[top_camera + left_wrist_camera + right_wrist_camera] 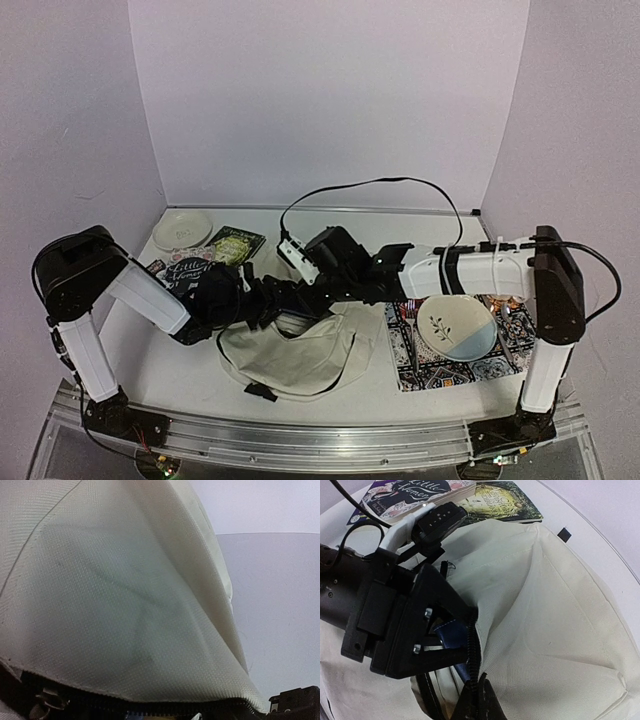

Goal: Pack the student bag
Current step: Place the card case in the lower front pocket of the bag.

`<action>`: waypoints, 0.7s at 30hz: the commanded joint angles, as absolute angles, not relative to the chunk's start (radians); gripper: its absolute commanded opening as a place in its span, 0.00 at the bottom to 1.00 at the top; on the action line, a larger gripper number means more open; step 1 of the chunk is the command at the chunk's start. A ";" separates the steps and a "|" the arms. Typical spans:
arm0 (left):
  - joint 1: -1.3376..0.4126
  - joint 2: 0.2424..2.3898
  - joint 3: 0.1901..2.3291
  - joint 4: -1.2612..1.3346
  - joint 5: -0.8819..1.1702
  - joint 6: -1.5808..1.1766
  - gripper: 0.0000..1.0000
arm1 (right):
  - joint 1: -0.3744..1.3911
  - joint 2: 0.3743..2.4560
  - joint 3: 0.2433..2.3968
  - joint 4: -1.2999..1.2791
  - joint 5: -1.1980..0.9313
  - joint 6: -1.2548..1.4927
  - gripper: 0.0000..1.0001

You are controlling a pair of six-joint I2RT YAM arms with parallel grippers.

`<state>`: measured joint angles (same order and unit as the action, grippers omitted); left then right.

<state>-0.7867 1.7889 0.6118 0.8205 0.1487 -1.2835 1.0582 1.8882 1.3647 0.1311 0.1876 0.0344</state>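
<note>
Nearest the arm bases, the student bag (300, 362) lay slumped on the white tabletop (170, 375), roughly in the middle, cream fabric all bunched up with its opening on the far side. Both arms were folded in over that opening. The right claw (475, 702) was pinched tight right at the zipper (470, 647) edge, so it looked like it had the rim of the bag in its grip. The left claw (434, 626) was poked into the opening, and a blue thing (449, 633) with white stitching sat right at its fingers. Honestly I couldn't tell how wide its jaws were or whether it had hold of that, too much black plastic in the way. Its own camera was no help, just a wall of cream fabric with the zipper along the bottom. Off to the right of the bag sat a patterned mat (500, 368) with a white and blue-grey plate (455, 328) on it. Further back on the left, a Little Women book (415, 495) and a green book (505, 502) lay side by side just beyond the bag, and past them a pale plate (182, 230) sat near the back wall.
</note>
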 commanded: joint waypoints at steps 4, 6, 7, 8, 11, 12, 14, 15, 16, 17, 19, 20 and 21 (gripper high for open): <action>-0.779 1.669 0.531 0.789 0.063 -1.262 0.74 | 1.076 1.904 1.347 0.143 0.214 0.059 0.00; -0.782 1.673 0.542 0.770 0.064 -1.255 0.70 | 1.076 1.903 1.345 0.143 0.206 0.061 0.00; -0.783 1.683 0.554 0.769 0.071 -1.254 0.66 | 1.076 1.903 1.346 0.143 0.201 0.062 0.00; -0.787 1.695 0.570 0.769 0.080 -1.253 0.59 | 1.076 1.902 1.347 0.143 0.194 0.063 0.00; -0.801 1.734 0.622 0.769 0.091 -1.251 0.42 | 1.076 1.900 1.350 0.143 0.181 0.067 0.00; -0.806 1.747 0.639 0.770 0.090 -1.252 0.37 | 1.076 1.899 1.351 0.143 0.177 0.068 0.00; -0.811 1.767 0.668 0.771 0.085 -1.258 0.34 | 1.076 1.899 1.353 0.143 0.172 0.070 0.00; -0.811 1.776 0.684 0.773 0.077 -1.260 0.33 | 1.076 1.898 1.354 0.143 0.168 0.071 0.00; -0.812 1.786 0.699 0.774 0.062 -1.259 0.33 | 1.076 1.898 1.354 0.143 0.165 0.073 0.00; -0.813 1.794 0.715 0.776 0.050 -1.257 0.33 | 1.076 1.899 1.354 0.143 0.161 0.074 0.00; -0.813 1.807 0.743 0.787 0.037 -1.254 0.34 | 1.076 1.902 1.355 0.143 0.156 0.077 0.00; -0.813 1.811 0.753 0.792 0.034 -1.247 0.36 | 1.076 1.903 1.356 0.143 0.155 0.079 0.00; -0.814 1.812 0.759 0.794 0.029 -1.237 0.38 | 1.076 1.904 1.355 0.143 0.154 0.081 0.00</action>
<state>-0.8107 1.7986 0.6840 0.7395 0.0723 -1.2600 1.0672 1.8988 1.3479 0.1345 0.1887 0.0577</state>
